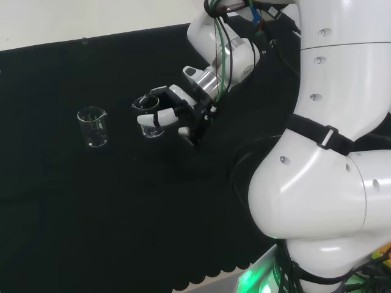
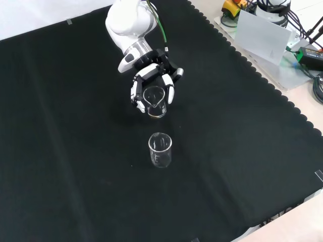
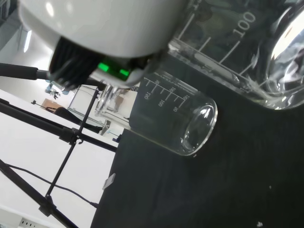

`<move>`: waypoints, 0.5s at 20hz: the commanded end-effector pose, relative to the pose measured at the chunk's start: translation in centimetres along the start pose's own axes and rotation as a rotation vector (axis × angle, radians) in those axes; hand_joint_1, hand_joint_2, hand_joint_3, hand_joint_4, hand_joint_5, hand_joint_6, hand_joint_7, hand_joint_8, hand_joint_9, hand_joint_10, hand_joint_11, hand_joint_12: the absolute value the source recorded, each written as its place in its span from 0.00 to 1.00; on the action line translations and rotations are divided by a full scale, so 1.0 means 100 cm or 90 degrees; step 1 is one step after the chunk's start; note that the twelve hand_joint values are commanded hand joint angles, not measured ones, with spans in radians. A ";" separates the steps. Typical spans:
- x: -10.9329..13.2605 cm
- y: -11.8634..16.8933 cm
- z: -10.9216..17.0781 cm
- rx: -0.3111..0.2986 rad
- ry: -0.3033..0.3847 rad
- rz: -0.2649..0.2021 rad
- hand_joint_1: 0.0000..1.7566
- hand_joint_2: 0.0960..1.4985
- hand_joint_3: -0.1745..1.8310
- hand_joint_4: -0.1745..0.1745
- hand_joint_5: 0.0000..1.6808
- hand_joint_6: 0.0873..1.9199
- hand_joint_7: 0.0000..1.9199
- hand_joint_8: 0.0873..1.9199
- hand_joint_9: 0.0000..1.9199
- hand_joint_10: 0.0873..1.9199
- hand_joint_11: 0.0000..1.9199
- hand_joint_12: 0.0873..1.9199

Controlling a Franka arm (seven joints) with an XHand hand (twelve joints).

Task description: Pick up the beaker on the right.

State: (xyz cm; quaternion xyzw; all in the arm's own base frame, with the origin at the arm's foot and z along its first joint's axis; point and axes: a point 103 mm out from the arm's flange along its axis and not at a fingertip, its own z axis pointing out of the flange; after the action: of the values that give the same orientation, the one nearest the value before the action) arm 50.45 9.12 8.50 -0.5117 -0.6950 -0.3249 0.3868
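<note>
So the black and white robot hand (image 1: 177, 116) has its fingers curled round the small clear glass beaker (image 1: 147, 119), the one on the right in the head view, and in the front view you can see them wrapped around its rim from both sides (image 2: 154, 99). Looks to me like the grasp step is basically done, though I honestly can't tell if the base is touching the black cloth desk (image 1: 91, 213) or already off it, since clear glass on black hides that. The next move calls for keeping the beaker upright so it doesn't slide in the fingers, and staying clear of its neighbour. Count-wise: two beakers total. The second clear glass beaker with a spout (image 1: 93, 127) stands upright, apart from the held one, to the left in the head view and nearer the camera in the front view (image 2: 160, 149). The wrist view shows both up close, with graduation marks on them.
</note>
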 end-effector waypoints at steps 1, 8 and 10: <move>0.006 0.000 -0.005 -0.002 -0.001 -0.008 0.69 0.40 0.44 0.00 0.73 0.36 0.73 0.11 0.68 0.15 0.45 0.55; 0.014 0.001 -0.011 0.001 -0.012 -0.014 0.69 0.39 0.44 0.00 0.73 0.36 0.74 0.10 0.69 0.15 0.46 0.55; 0.017 0.003 -0.013 0.006 -0.016 -0.018 0.69 0.39 0.44 0.00 0.73 0.36 0.74 0.10 0.69 0.15 0.46 0.55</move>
State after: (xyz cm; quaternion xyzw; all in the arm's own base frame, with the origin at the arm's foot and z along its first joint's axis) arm 50.64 8.87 10.23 -0.5065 -0.7045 -0.3248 0.3765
